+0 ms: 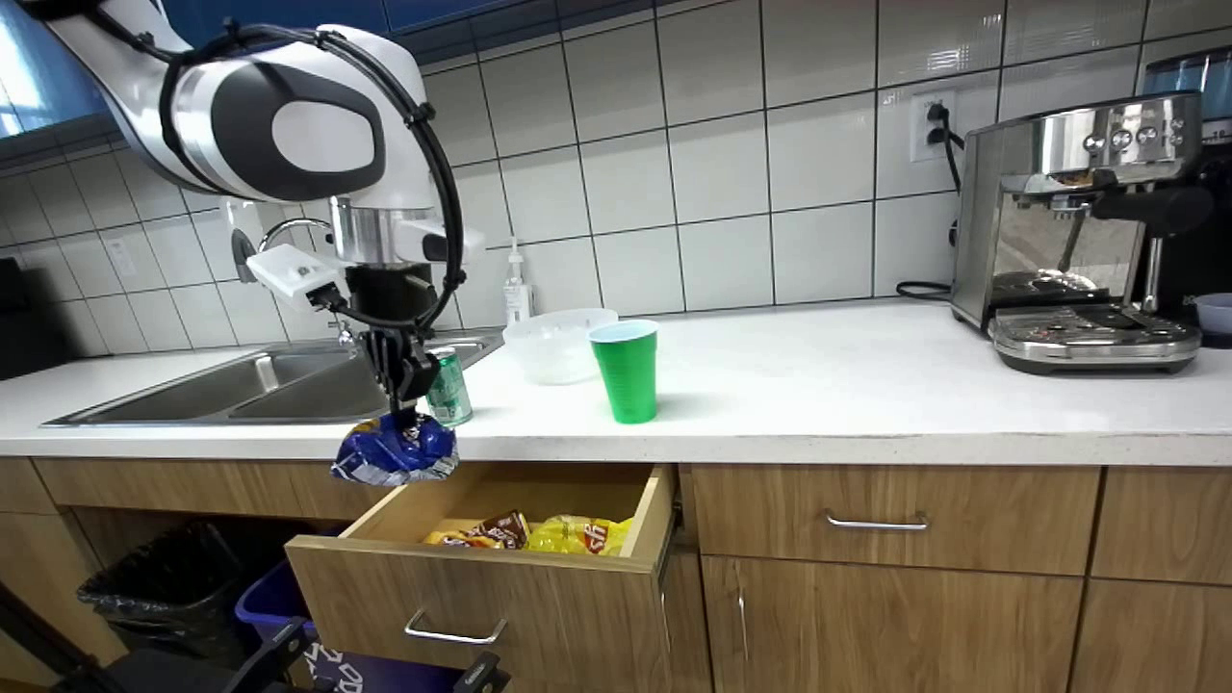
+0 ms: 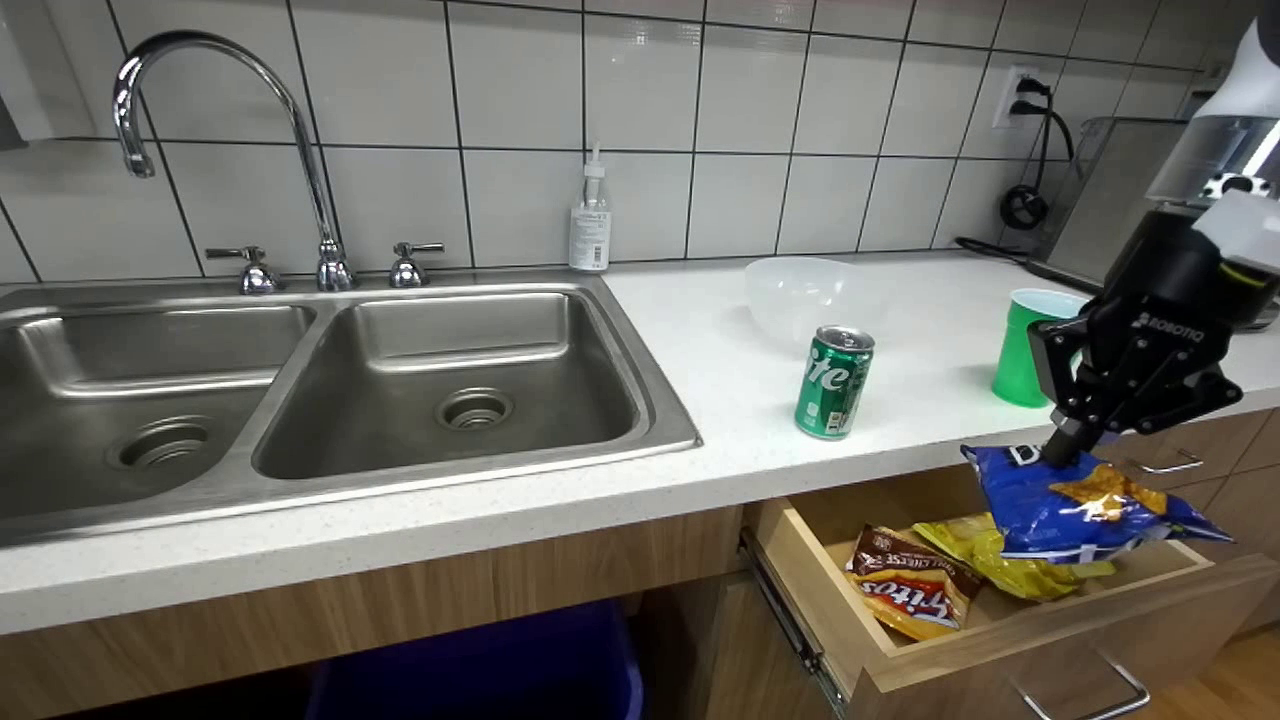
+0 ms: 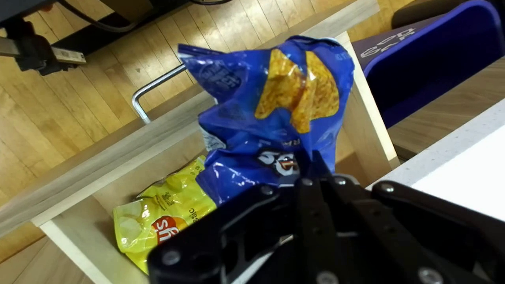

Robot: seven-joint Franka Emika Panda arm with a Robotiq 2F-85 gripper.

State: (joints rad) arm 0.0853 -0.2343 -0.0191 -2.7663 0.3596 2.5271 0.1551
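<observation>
My gripper (image 3: 309,158) is shut on a blue chip bag (image 3: 244,130), pinching a fold of its crinkled film. In an exterior view the bag (image 2: 1080,505) hangs tilted above a pulled-out wooden drawer (image 2: 1080,620), apart from what lies inside. The drawer holds a yellow chip bag (image 3: 169,213) and a brown and orange Fritos bag (image 2: 915,580). Both lie flat on its floor. From the wrist, the blue bag covers much of the drawer, and the Fritos bag is hidden there.
A green can (image 2: 835,382), a green cup (image 1: 626,371) and a clear bowl (image 1: 558,345) stand on the white counter (image 1: 818,385). The sink (image 2: 450,380) lies beside them. A coffee machine (image 1: 1078,231) stands farther along. Below are a blue bin (image 3: 438,67) and a black-lined bin (image 1: 183,577).
</observation>
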